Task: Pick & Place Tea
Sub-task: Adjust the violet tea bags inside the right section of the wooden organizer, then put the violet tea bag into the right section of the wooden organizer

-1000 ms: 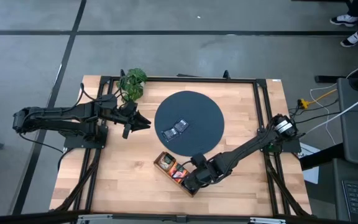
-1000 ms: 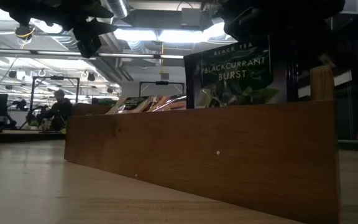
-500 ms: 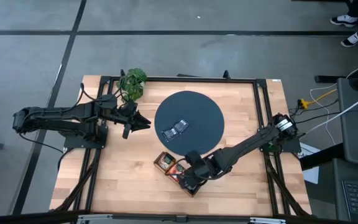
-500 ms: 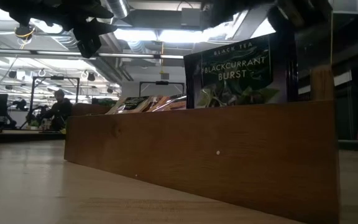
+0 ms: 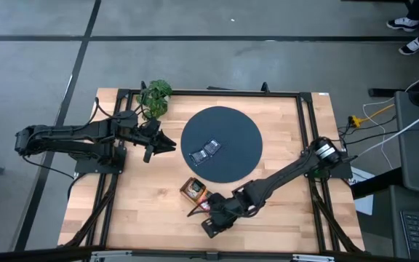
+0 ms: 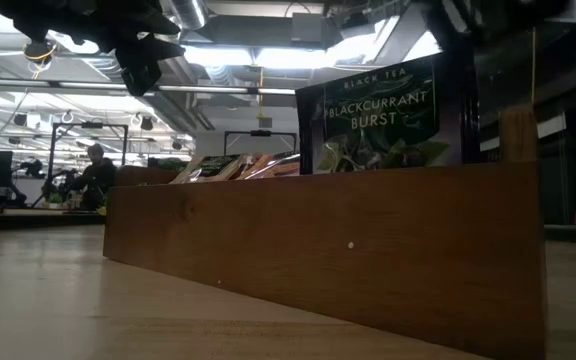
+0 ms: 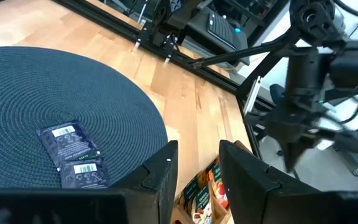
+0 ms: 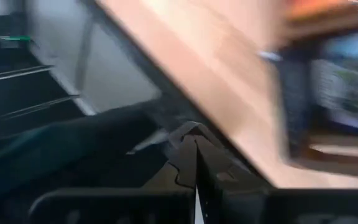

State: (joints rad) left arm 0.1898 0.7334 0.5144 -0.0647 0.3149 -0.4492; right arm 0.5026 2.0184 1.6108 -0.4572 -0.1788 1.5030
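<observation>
Nearest the front edge, at about six o'clock on the pale plank surface (image 5: 144, 211), the right tool (image 5: 208, 226) has its fingers pressed together, gripping nothing visible. Just beyond it lies the long wooden tray (image 5: 195, 195), rectangular, with tea sachets (image 5: 194, 190) standing in it, too packed to count. Farther in, the dark round woven mat (image 5: 231, 131) carries two flat dark-blue sachets (image 5: 204, 151) side by side. At nine o'clock the left tool (image 5: 167, 144) hovers, fingers slightly apart. A leafy plant (image 5: 156, 97) stands at eleven o'clock.

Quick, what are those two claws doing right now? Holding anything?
Left gripper: jaws open, holding nothing, hovering beside the dark round mat.
Right gripper: jaws shut; whether it pinches a tea sachet cannot be told.
</observation>
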